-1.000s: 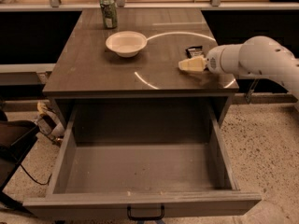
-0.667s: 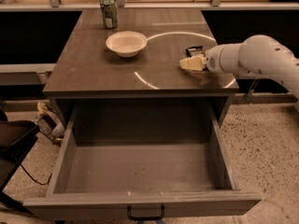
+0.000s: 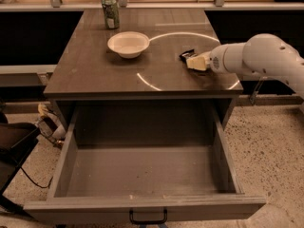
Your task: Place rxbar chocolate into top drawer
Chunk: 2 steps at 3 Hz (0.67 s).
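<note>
The rxbar chocolate (image 3: 186, 55) is a small dark wrapper lying on the right part of the grey tabletop (image 3: 95, 75). My gripper (image 3: 195, 61) reaches in from the right on a white arm and sits right at the bar, low over the tabletop, partly covering it. I cannot tell whether it is touching or holding the bar. The top drawer (image 3: 142, 175) is pulled wide open below the table's front edge. Its grey floor is bare, and its black handle (image 3: 148, 217) is on the front.
A white bowl (image 3: 128, 44) stands at the middle of the tabletop and a green can (image 3: 110, 12) at the back left. A dark chair and cables (image 3: 19, 146) are on the floor to the left. A counter runs along the back.
My gripper has closed at the bar, and the bar now shows a little further left. The drawer, bowl and can have not moved.
</note>
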### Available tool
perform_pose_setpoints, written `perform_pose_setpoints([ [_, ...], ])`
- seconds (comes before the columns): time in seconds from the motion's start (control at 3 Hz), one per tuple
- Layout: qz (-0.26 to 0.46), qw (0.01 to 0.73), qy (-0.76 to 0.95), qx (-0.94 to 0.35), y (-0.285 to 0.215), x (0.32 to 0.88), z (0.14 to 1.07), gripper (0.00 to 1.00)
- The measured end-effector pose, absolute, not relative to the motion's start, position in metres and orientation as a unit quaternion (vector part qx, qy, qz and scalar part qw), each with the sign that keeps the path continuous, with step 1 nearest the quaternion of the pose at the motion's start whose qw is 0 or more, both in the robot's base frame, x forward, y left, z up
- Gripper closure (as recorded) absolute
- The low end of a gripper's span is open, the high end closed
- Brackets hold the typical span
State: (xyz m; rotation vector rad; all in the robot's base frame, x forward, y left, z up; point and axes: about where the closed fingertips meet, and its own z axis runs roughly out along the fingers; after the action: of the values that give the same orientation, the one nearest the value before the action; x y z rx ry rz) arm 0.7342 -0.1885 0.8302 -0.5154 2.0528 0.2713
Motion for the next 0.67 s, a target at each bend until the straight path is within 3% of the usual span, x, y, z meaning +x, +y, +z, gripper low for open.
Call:
perform_pose_setpoints([
  [0.67,0.111,0.483,0.842,-0.212,-0.1884,0.7342,0.8302,1.00],
])
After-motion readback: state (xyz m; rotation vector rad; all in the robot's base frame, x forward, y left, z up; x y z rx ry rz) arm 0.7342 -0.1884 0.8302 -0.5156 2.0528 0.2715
